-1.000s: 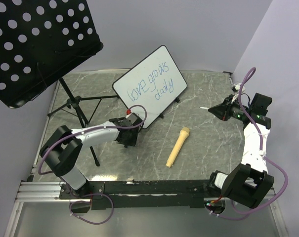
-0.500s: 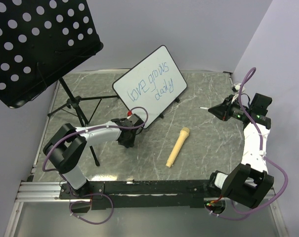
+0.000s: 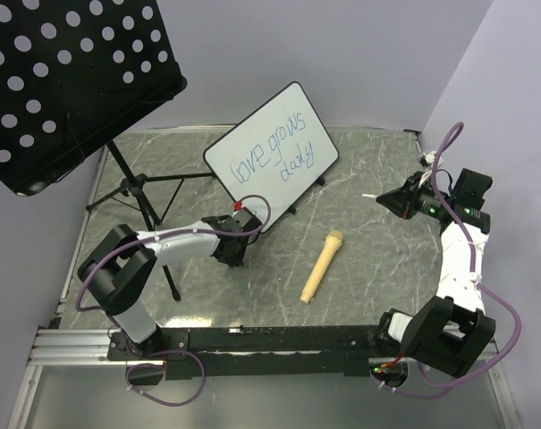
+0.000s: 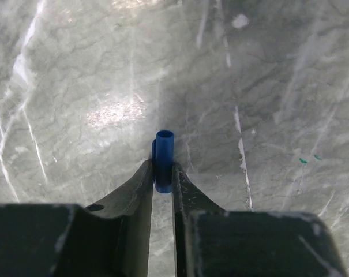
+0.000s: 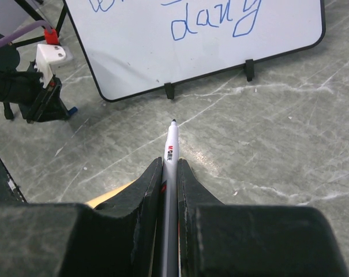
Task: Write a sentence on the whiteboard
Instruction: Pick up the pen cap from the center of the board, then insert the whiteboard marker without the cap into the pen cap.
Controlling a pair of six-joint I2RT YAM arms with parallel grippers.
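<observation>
Grey marbled tabletop (image 3: 368, 259). Whiteboard (image 3: 268, 201) far centre, sentence (image 3: 274, 154) on it. Left pincer (image 4: 162, 167) clamped on blue cap (image 4: 164, 150); right pincer (image 5: 169, 164) clenched on uncapped marker (image 5: 171, 150). Risk: misaligned recapping, tip smears ink, cap slips.

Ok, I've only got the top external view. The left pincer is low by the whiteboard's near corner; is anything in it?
Observer: Yes. The left wrist view shows the left pincer closed on a small blue cap, with the cap's open end pointing out past the fingertips.
Operator: And the right one?
Observer: The right pincer is shut on a white marker, and its dark tip is bare.
Operator: Is it touching the board?
Observer: No. The tip is short of the whiteboard and aimed at its lower rim.
</observation>
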